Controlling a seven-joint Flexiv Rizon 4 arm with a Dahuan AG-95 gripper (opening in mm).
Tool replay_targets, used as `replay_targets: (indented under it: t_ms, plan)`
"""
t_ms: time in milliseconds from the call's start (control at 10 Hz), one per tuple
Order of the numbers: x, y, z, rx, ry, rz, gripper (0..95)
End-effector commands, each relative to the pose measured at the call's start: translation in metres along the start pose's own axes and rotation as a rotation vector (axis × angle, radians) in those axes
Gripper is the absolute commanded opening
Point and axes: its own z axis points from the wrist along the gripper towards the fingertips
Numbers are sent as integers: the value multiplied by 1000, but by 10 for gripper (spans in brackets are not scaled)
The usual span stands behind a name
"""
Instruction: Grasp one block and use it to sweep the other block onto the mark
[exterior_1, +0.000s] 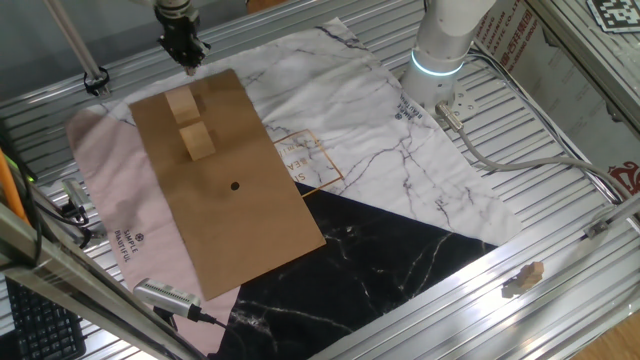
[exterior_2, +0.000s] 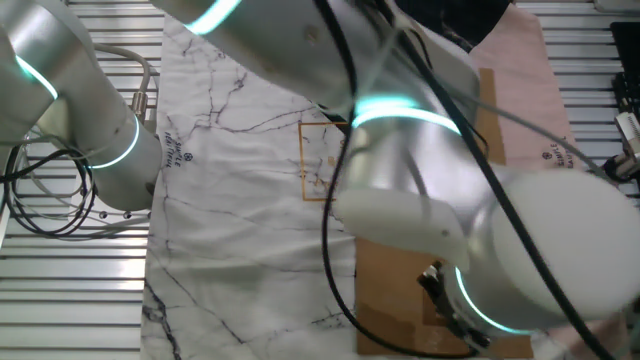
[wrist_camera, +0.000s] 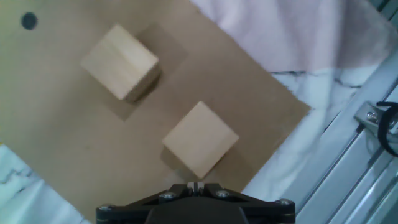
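Note:
Two light wooden blocks stand on a brown board (exterior_1: 240, 220). The far block (exterior_1: 183, 103) (wrist_camera: 200, 138) is closest to my gripper. The other block (exterior_1: 197, 140) (wrist_camera: 120, 61) sits between it and the mark (exterior_1: 235, 185) (wrist_camera: 28, 21), a small black dot on the board. My gripper (exterior_1: 188, 64) (wrist_camera: 196, 186) hovers over the board's far edge, just behind the far block and apart from it. Its fingers are shut together with nothing between them. In the other fixed view the arm hides both blocks and the mark.
The board lies on pink cloth (exterior_1: 110, 190), white marble cloth (exterior_1: 400, 170) and black marble cloth (exterior_1: 380, 270). An orange square outline with letters (exterior_1: 312, 160) is right of the board. The robot base (exterior_1: 440, 60) stands at the back right. A cylindrical tool (exterior_1: 165, 296) lies at the front left.

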Motion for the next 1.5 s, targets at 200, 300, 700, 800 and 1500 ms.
replay_targets:
  t_ms: [200, 300, 700, 800, 1500]
  plan:
    - [-4, -9, 6, -15, -7, -15, 0]
    - [-10, -9, 7, -9, -4, -56, 0]
    - [-18, -5, 12, -4, 0, -384, 0]
    - [-18, -5, 13, 1, -1, -451, 0]
    - [-36, -12, 17, -2, -17, -592, 0]
